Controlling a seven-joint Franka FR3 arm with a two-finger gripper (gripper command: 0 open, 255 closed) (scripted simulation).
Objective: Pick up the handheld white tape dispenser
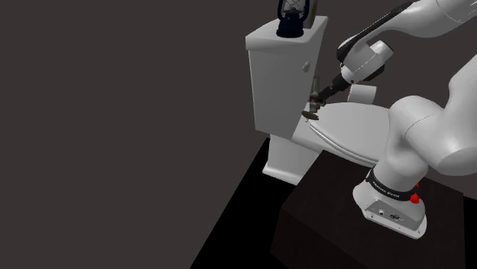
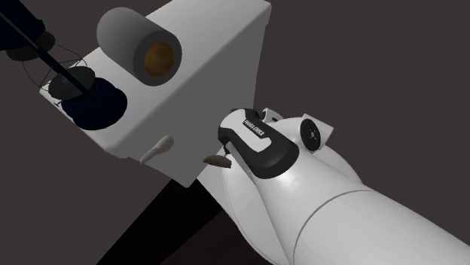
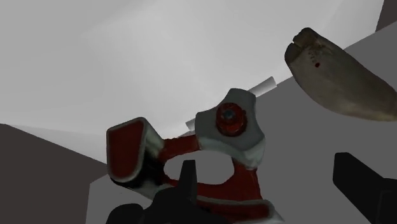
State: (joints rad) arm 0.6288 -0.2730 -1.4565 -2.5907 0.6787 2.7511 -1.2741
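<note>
Though partly behind tool (image 3: 267,167), tape dispenser (image 3: 230,122).

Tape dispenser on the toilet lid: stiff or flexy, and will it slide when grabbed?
Probably stiff: the tape dispenser reads as a hard red and grey frame with an open loop. Likely light, being mostly hollow. It sits on the smooth toilet lid, so it may skate rather than tip if one finger of the open hand touches first.

White toilet (image 1: 348,130) with lid closed. On top of its tank (image 1: 279,84), dark blue lantern (image 1: 290,19) and, just beside, grey roll (image 2: 139,49) lying on its side, brownish inside. Small flush lever (image 2: 156,150) on tank front. Brownish oblong piece (image 3: 340,76) near this lever
</note>
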